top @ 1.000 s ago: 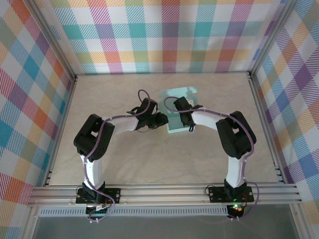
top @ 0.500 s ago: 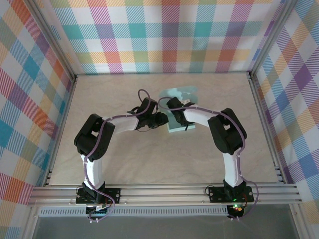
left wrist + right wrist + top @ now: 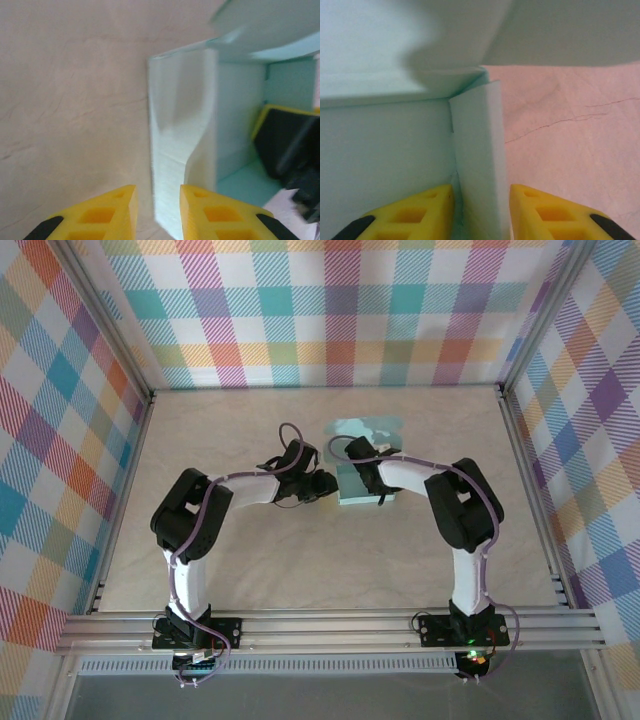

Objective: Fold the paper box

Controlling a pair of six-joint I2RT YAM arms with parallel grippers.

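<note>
One paper box (image 3: 365, 429), half folded, lies mid-desk with its long axis running near to far and a raised flap at the far end. The desk (image 3: 250, 560) is pale and marbled, with plaid walls (image 3: 330, 320) around it. The left fingers (image 3: 107, 210) are parted, a side wall's end just between them. The right fingers (image 3: 540, 210) straddle an upright wall beside a corner.
</note>
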